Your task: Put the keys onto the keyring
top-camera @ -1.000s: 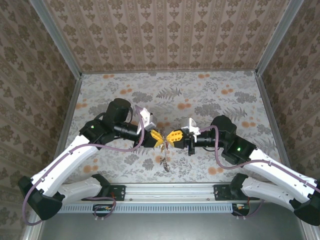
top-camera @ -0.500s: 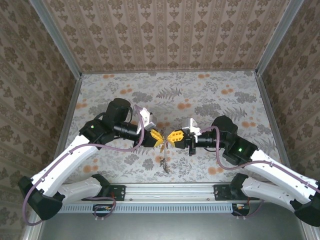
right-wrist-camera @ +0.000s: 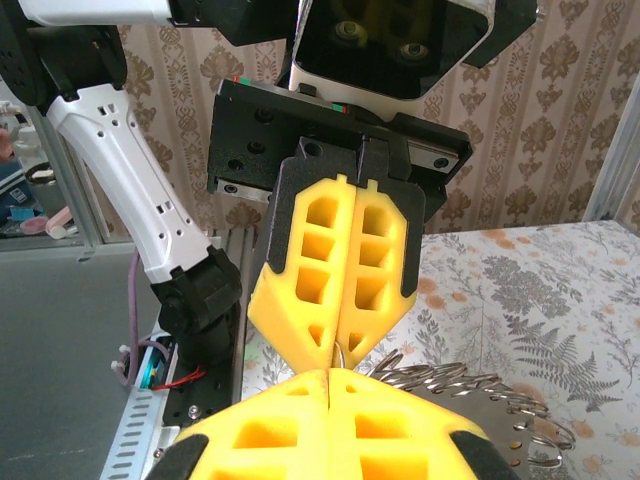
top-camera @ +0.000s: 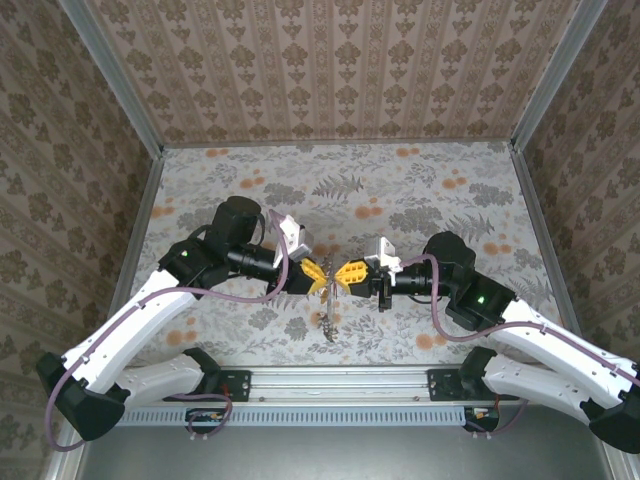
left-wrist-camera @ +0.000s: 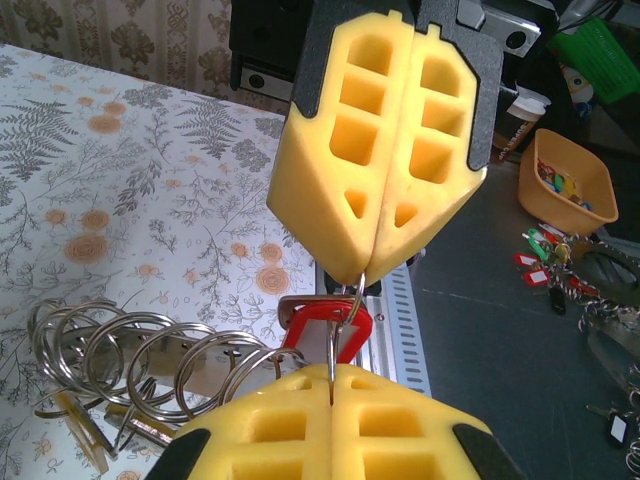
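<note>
My left gripper (top-camera: 321,275) and right gripper (top-camera: 343,272) meet tip to tip above the middle of the table, both shut. Between them they pinch the keyring (left-wrist-camera: 357,296), a thin metal loop seen edge-on. In the left wrist view my left gripper (left-wrist-camera: 330,372) clamps its lower part, and the right gripper's fingers (left-wrist-camera: 410,150) clamp its top. A red-headed key (left-wrist-camera: 318,322) hangs on the loop. In the right wrist view my right gripper (right-wrist-camera: 328,372) is shut just under the left gripper's fingers (right-wrist-camera: 305,270). A bunch of silver rings (left-wrist-camera: 130,350) dangles below.
The hanging bunch (top-camera: 325,325) reaches toward the floral table (top-camera: 430,190) near the aluminium rail (top-camera: 340,380). Off the table an orange bin (left-wrist-camera: 565,185) holds coloured keys, with more tags (left-wrist-camera: 545,265) on the dark floor. Patterned walls enclose the table.
Both grippers stay shut and tip to tip in the same place. The hanging bunch has swayed slightly.
</note>
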Controlling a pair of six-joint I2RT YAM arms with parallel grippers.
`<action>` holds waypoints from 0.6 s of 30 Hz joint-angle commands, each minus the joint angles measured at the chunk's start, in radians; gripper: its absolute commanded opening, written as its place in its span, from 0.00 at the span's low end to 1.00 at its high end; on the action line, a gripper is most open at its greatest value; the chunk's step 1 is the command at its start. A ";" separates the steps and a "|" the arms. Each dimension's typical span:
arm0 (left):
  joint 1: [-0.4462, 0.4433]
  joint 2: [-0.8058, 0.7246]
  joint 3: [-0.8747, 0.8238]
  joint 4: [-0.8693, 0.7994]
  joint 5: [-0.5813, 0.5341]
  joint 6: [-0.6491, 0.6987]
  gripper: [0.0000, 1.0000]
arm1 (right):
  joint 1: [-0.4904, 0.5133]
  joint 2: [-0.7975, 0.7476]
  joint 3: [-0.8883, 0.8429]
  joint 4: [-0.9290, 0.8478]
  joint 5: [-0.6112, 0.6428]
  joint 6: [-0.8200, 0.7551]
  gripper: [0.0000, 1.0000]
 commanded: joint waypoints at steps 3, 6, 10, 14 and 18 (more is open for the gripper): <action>0.010 -0.019 -0.001 0.032 0.031 0.015 0.00 | 0.005 -0.009 0.036 -0.010 0.023 -0.026 0.00; 0.012 -0.020 -0.001 0.032 0.030 0.013 0.00 | 0.006 -0.010 0.036 -0.010 0.025 -0.028 0.00; 0.012 -0.022 -0.001 0.034 0.031 0.013 0.00 | 0.005 -0.004 0.036 -0.001 0.026 -0.028 0.00; 0.012 -0.019 -0.001 0.032 0.029 0.013 0.00 | 0.005 0.004 0.035 0.008 0.027 -0.028 0.00; 0.012 -0.020 -0.001 0.034 0.030 0.012 0.00 | 0.006 0.005 0.034 0.016 0.028 -0.025 0.00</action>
